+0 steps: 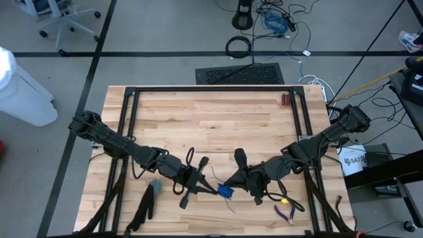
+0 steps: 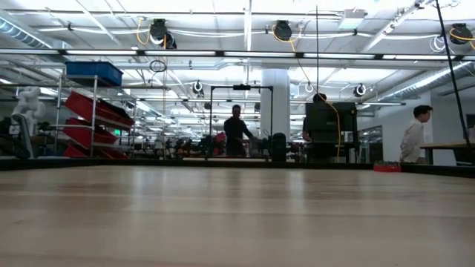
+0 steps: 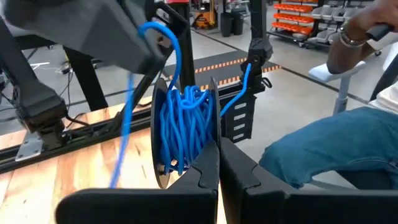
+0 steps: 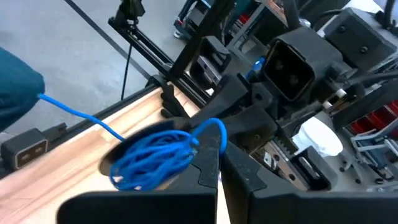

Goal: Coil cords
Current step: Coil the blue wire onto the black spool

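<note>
Wrist cams show blue cord point(image 3: 186, 124) on spool; overhead barely does.

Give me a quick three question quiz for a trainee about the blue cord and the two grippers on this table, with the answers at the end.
1. True or false: the blue cord is wound on a spool held between both grippers.
2. Which lies nearer the right gripper in the high view: A the pliers, B the teal-tipped tool?
3. Fill in: the left gripper has its fingers ____.

Key: 1 true, both wrist views show shut fingers at the spool. 2 A, the pliers lie by the table edge under the right arm. 3 shut.
</note>
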